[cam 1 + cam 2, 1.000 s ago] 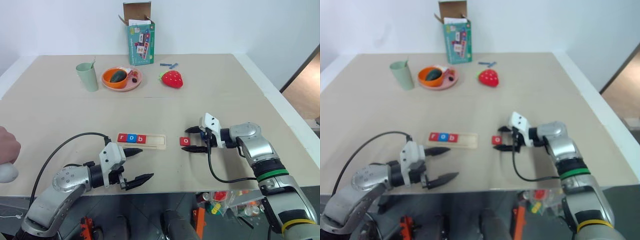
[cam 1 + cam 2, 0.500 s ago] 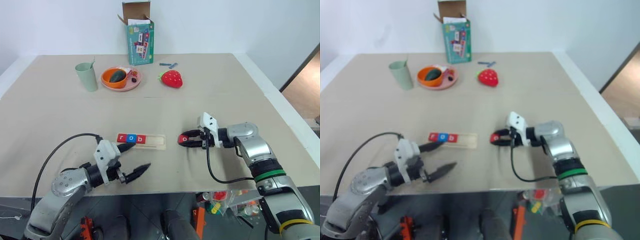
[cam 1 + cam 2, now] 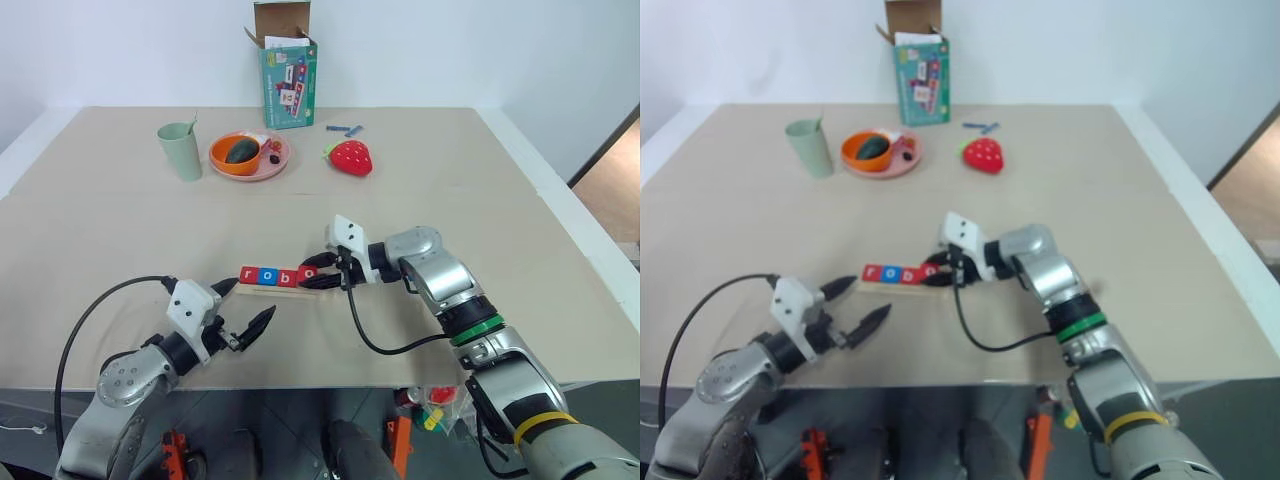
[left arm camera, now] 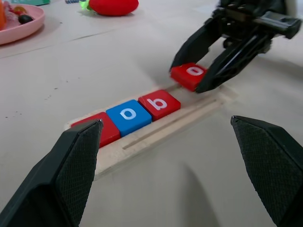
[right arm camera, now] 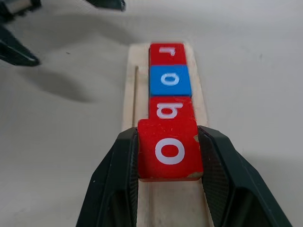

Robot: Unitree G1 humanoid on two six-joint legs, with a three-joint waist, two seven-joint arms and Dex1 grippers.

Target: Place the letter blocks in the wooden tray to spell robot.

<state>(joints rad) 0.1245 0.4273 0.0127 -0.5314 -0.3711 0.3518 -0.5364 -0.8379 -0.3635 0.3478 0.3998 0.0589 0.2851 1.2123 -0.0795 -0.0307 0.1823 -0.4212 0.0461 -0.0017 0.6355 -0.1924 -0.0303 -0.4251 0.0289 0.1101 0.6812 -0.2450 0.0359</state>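
the right gripper (image 5: 166, 161) has its fingers clamped on the red o block (image 5: 169, 150), over the wooden tray (image 3: 322, 290) near the desk's front edge; lower it flat, flush against the red b block (image 5: 170, 109); the left gripper (image 3: 247, 305) hovers open beside.

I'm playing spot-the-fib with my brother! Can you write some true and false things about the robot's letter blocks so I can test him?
1. The right gripper pinches a red "o" block. True.
2. Four blocks already lie in the wooden tray. False: three lie there, red "r", blue "o" and red "b".
3. The left gripper holds a blue block. False: it is open, holding nothing.
4. A strawberry toy sits farther back on the table. True.
5. The held block is over the tray beside "b". True.
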